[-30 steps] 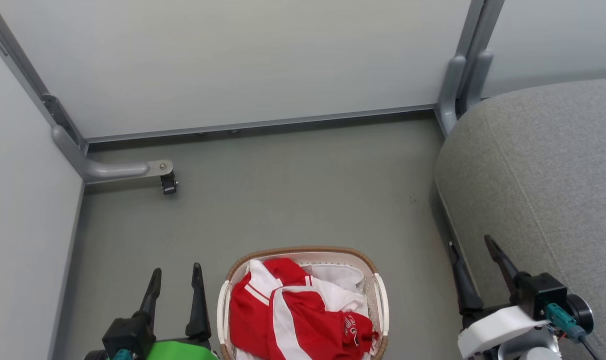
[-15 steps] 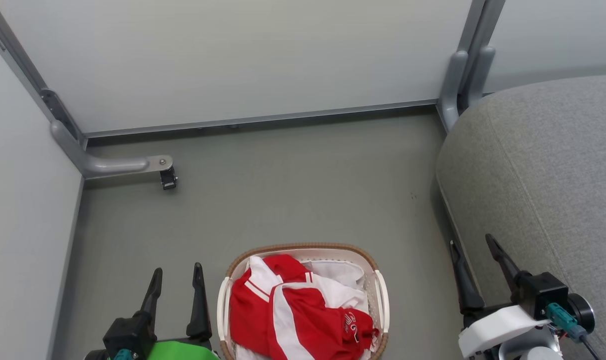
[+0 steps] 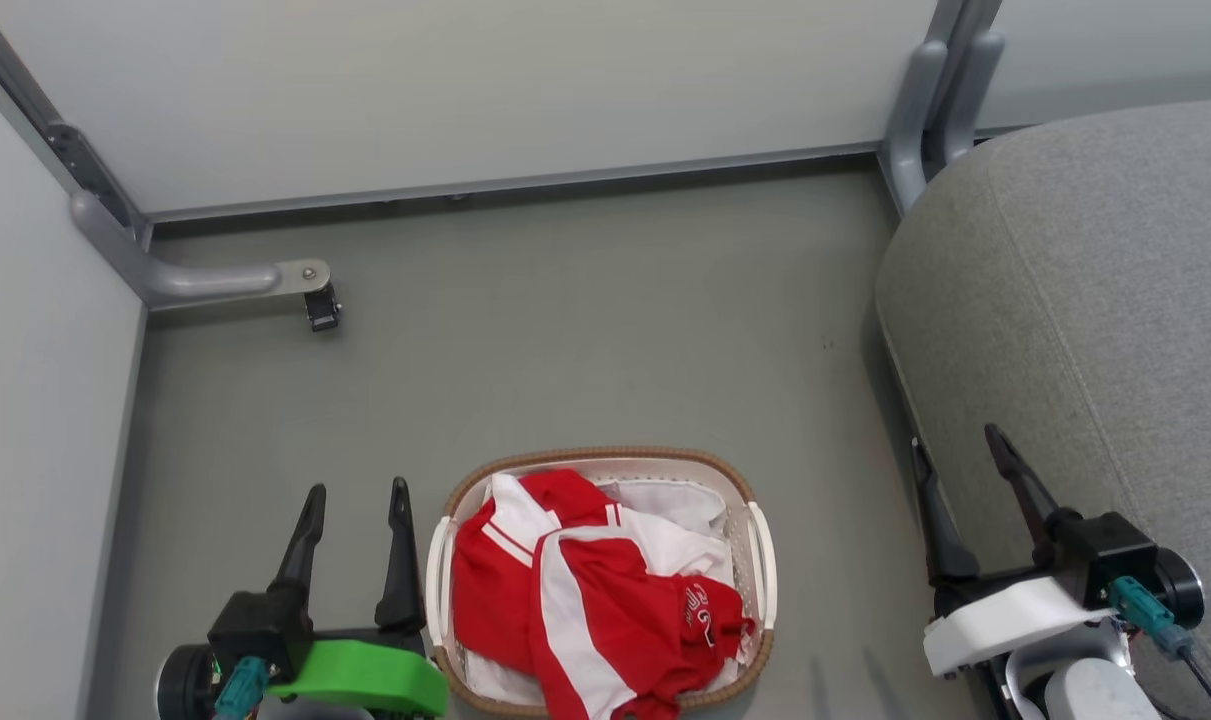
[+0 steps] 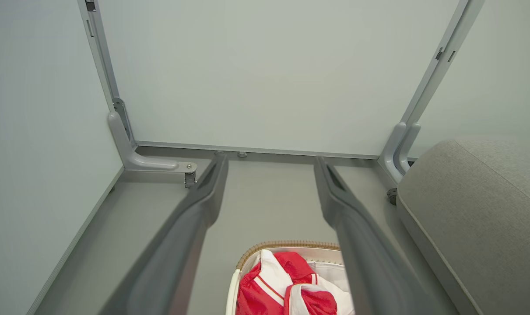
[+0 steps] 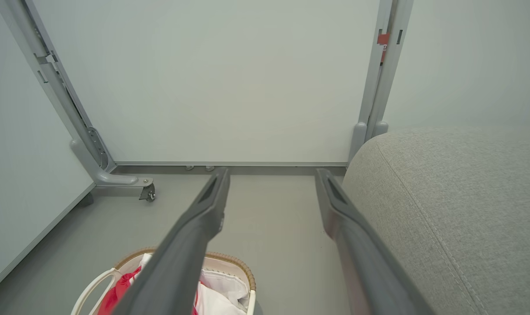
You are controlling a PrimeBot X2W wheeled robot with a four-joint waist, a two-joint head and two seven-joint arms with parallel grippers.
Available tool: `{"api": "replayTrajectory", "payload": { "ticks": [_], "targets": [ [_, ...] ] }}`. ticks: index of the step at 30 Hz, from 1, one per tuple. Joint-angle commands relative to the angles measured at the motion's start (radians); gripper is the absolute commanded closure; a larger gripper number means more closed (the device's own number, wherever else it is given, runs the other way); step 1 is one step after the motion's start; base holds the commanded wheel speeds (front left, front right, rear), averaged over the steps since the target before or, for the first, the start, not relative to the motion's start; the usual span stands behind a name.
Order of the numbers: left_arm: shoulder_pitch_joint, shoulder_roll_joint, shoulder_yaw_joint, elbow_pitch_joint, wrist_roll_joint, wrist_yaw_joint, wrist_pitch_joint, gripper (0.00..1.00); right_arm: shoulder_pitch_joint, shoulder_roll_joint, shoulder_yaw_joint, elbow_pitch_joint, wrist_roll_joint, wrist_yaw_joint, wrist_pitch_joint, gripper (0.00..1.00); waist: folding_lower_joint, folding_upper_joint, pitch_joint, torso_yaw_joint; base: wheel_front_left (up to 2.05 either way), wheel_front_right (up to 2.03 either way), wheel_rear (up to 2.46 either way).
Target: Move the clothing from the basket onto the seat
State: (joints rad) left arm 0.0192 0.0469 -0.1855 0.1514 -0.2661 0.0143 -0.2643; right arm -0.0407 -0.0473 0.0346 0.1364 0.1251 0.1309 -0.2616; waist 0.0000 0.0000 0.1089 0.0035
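Red-and-white clothing [image 3: 585, 590] lies heaped in the basket [image 3: 762, 560] on the floor [image 3: 585, 340], flanked by the left pincer [image 3: 357, 487] and right pincer [image 3: 953, 438], both wide and empty. Soft, light and floppy, it probably suits a pinch at a raised fold. The seat [image 3: 1095, 300] stands nearby.

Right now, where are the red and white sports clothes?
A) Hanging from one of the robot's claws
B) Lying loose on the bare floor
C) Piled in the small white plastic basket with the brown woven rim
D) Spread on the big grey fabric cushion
C: the red and white sports clothes lie bunched inside the small white plastic basket with the brown woven rim.
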Motion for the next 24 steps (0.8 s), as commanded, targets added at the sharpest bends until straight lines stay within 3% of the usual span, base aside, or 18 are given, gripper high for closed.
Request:
{"api": "replayTrajectory", "payload": {
  "ticks": [1, 13, 24],
  "targets": [
    [-0.036, 0.006, 0.007, -0.002, 0.015, -0.007, -0.001, 0.00, -0.022, -0.006, -0.006, -0.010, -0.006, 0.000, -0.005, 0.00, 0.0000, 0.0000, 0.063, -0.006, 0.00, 0.00, 0.00],
    [-0.294, 0.006, 0.012, 0.108, 0.080, -0.053, 0.000, 0.00, -0.164, -0.005, -0.020, -0.080, -0.013, 0.000, -0.005, 0.00, 0.0000, 0.0000, 0.356, -0.059, 0.00, 0.00, 0.00],
    [-0.515, 0.018, -0.098, 0.478, 0.158, -0.116, 0.018, 0.00, -0.271, -0.005, -0.031, -0.102, 0.026, 0.000, -0.005, 0.00, 0.0000, 0.0000, 0.531, -0.118, 0.00, 0.00, 0.00]
  ]
}}
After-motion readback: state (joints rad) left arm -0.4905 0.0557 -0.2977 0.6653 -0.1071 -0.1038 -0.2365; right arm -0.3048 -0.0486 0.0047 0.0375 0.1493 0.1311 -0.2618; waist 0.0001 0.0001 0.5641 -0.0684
